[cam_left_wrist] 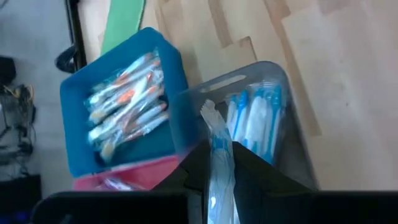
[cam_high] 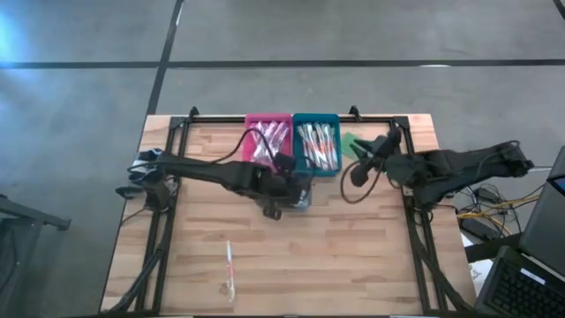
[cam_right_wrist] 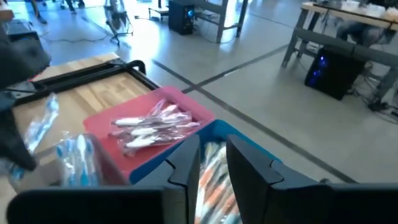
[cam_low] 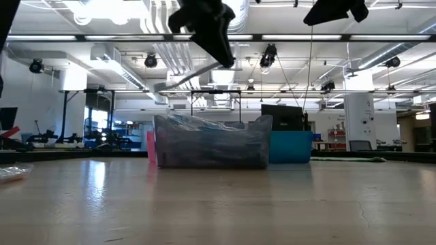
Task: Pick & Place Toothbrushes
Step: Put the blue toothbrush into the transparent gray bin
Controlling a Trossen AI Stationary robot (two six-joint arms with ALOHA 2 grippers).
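The left gripper [cam_left_wrist: 217, 163] is clamped on a blue wrapped toothbrush [cam_left_wrist: 216, 134], poised above the clear bin [cam_left_wrist: 273, 78] near the bench's middle. If it lets go off-centre, the brush could catch the bin's rim and tumble onto the bench. The right gripper [cam_right_wrist: 212, 163] hovers over the blue tray [cam_high: 316, 146] by the far edge, fingers slightly apart and empty.

Wrapped toothbrushes [cam_high: 318, 144] fill the trays, one blue-accented toothbrush [cam_left_wrist: 219, 163] hangs clamped, another [cam_high: 229, 269] lies alone on the table.
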